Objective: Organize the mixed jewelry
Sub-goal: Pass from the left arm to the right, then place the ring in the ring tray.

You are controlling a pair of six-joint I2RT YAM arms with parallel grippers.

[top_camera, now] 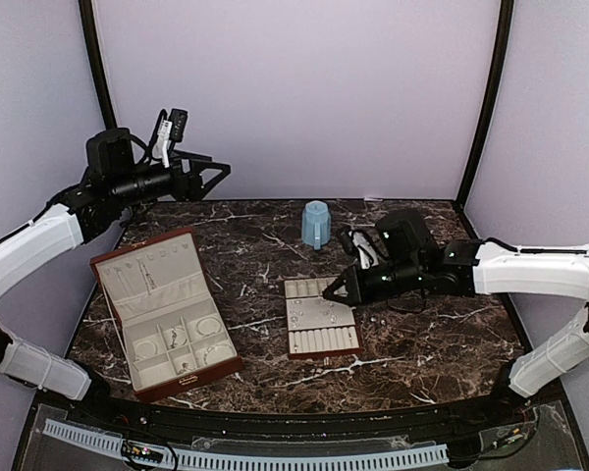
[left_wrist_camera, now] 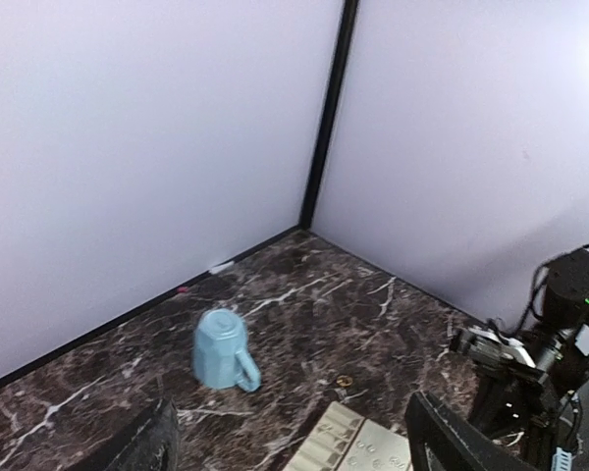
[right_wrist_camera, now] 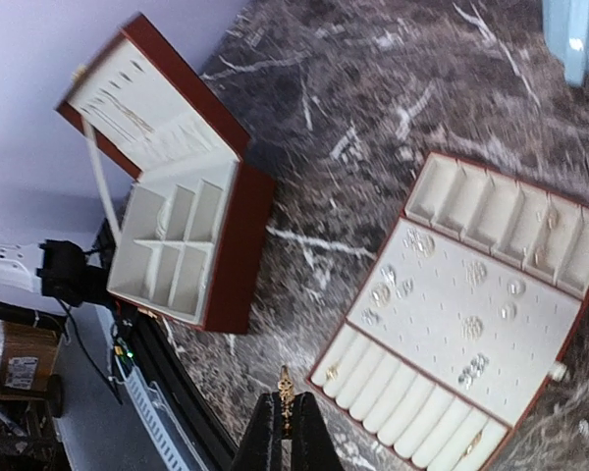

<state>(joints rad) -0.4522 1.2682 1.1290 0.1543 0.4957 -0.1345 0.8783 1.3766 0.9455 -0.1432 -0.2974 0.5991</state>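
Note:
My right gripper (right_wrist_camera: 286, 404) is shut on a small gold-coloured jewelry piece (right_wrist_camera: 287, 385) and holds it above the marble, close to the cream slotted tray (right_wrist_camera: 550, 339). Studs (right_wrist_camera: 471, 327) and a small ring (right_wrist_camera: 331, 371) sit on the tray. In the top view the right gripper (top_camera: 330, 289) is at the tray's (top_camera: 304, 345) right edge. The open reddish-brown box (top_camera: 128, 257) holds hoops (top_camera: 208, 326). My left gripper (top_camera: 214, 173) is raised high at the back left, open and empty, with its fingers (left_wrist_camera: 152, 442) spread wide.
An upside-down blue mug (top_camera: 316, 224) stands at the back centre; it also shows in the left wrist view (left_wrist_camera: 221, 350). A small gold ring (left_wrist_camera: 344, 381) lies loose on the marble between mug and tray. Walls enclose the back and sides.

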